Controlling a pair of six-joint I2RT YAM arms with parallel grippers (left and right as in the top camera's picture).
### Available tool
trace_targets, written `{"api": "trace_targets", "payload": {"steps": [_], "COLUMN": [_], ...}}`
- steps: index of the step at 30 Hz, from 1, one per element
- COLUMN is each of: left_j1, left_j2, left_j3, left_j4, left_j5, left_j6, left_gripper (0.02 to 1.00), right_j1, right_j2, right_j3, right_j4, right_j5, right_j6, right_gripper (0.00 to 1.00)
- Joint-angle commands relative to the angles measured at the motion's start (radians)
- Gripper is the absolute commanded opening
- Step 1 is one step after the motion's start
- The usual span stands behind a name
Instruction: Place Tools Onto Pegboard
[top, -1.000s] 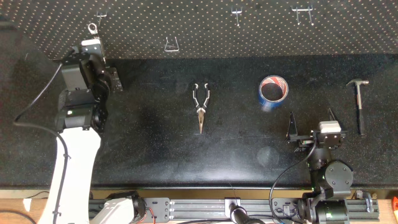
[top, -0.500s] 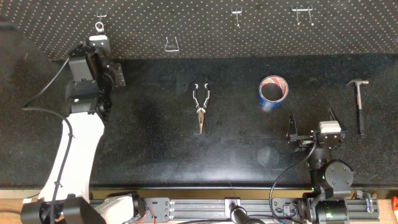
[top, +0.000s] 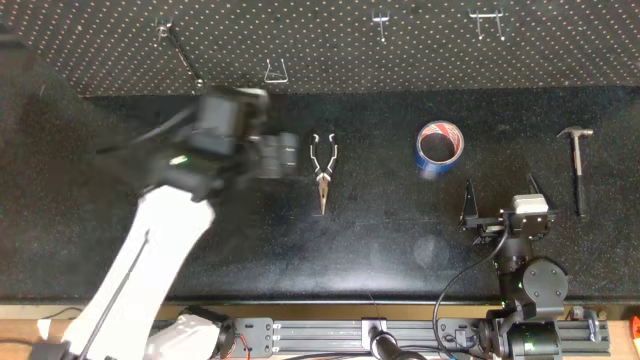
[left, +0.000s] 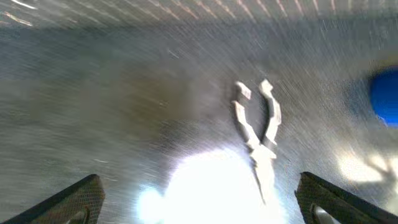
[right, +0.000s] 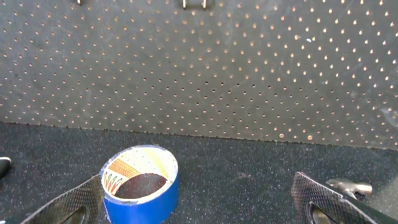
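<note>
Silver needle-nose pliers (top: 322, 170) lie on the black mat, handles toward the pegboard (top: 400, 50). My left gripper (top: 285, 155) hovers just left of them, blurred. In the left wrist view the pliers (left: 258, 134) lie ahead of the open left gripper (left: 199, 202), nothing between its fingers. A thin wrench (top: 182, 58) hangs slanted from a hook at the pegboard's upper left. A blue tape roll (top: 438, 147) and a hammer (top: 577, 165) lie to the right. My right gripper (top: 500, 195) stands open near the front, with the tape (right: 140, 183) and the hammer head (right: 348, 185) ahead of it.
Bare wire hooks (top: 276, 72) (top: 380, 20) (top: 487, 20) stick out along the pegboard at the back. The blue tape (left: 385, 96) shows at the edge of the left wrist view. Open black mat lies in front of the pliers and to their left.
The left arm let go of the wrench on the upper-left hook and swung quickly right toward the pliers. The right arm has not moved.
</note>
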Motion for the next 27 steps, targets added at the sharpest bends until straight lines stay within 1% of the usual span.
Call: {"api": "trace_targets", "payload": {"steps": [1,3,4,5,6,10,15,27], "left_j1": [-0.209,-0.212,-0.212,-0.212,-0.206,-0.187,-0.188,-0.188], "left_j2": [0.305,0.456,0.507,0.539,0.568,0.634,0.682,0.737], "left_j3": [0.163,0.294,0.338,0.359,0.36,0.36,0.36,0.36], "left_j4": [-0.065,-0.095,-0.095,-0.096,-0.095,-0.091,-0.021,0.031], "left_j5": [-0.048,-0.048,-0.048,-0.056,-0.087,-0.135,-0.111,-0.08], "left_j6": [-0.249,-0.3,-0.301,-0.301,-0.301,-0.301,-0.301,-0.263], "left_gripper": [0.996,0.996,0.998,0.996,0.996,0.996,0.996,0.996], "right_j1": [0.006,0.006,0.006,0.006,0.006,0.006,0.006,0.006], "right_j2": [-0.007,-0.007,-0.007,-0.007,-0.007,-0.007,-0.007,-0.007], "right_j3": [-0.004,-0.004,-0.004,-0.004,-0.004,-0.004,-0.004,-0.004], "right_j4": [-0.005,-0.005,-0.005,-0.005,-0.005,-0.005,-0.005,-0.005], "right_j5": [-0.003,-0.003,-0.003,-0.003,-0.003,-0.002,-0.003,-0.003], "right_j6": [-0.016,-0.016,-0.016,-0.017,-0.016,-0.016,-0.016,-0.016], "right_gripper": [0.985,0.985,0.985,0.985,0.985,0.985,0.985,0.985]}}
